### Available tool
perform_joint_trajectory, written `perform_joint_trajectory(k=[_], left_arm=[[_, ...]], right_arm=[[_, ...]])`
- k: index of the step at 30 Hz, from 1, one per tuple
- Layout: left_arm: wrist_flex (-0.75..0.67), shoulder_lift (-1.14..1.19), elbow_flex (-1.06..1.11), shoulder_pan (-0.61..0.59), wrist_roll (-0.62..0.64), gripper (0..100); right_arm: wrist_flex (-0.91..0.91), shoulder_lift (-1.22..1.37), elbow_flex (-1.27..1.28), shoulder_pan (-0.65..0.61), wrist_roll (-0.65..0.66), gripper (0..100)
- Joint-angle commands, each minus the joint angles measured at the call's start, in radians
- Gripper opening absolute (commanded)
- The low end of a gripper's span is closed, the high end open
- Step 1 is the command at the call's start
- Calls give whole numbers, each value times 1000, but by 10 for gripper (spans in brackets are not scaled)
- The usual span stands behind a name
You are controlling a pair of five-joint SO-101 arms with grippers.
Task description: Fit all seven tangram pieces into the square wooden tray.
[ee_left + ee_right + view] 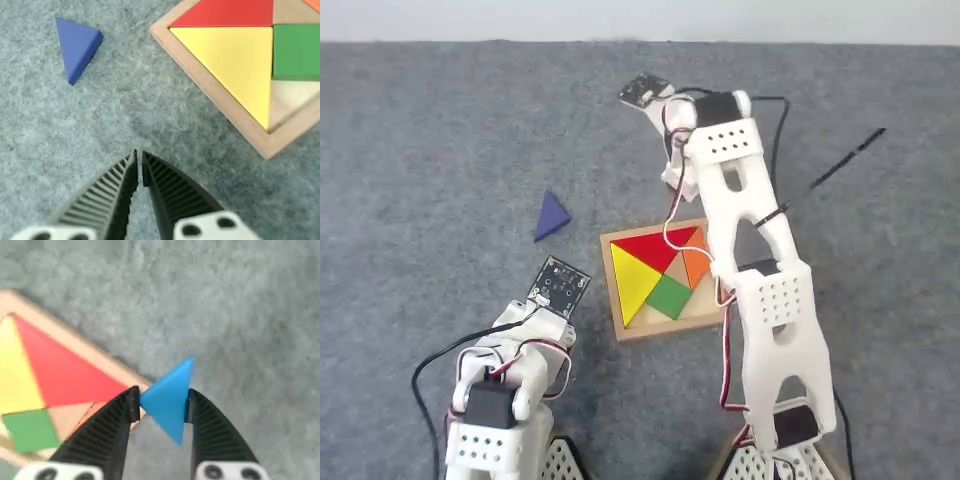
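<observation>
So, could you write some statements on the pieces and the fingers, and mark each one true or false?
1. The right fingers hold a light blue triangle. True.
2. The dark blue triangle lies inside the tray. False: it lies on the carpet, apart from the tray.
3. The left fingers are shut, holding nothing. True.
4. The yellow piece is outside the tray. False: it sits in the tray, touching the red piece.
</observation>
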Motion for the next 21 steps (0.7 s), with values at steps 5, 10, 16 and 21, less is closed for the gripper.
perform_joint_trajectory(k=[5, 10, 16, 21], left_arm=[[-2, -17, -10, 0, -15, 20], [-2, -17, -10, 0, -15, 20], [-2, -17, -10, 0, -15, 20], [-2, -17, -10, 0, -15, 20]], right_arm=[[50, -147, 121, -42, -198, 80], [44, -348, 471, -44, -316, 6], [-70, -555, 842, -71, -466, 17], [-193, -588, 970, -150, -727, 66]])
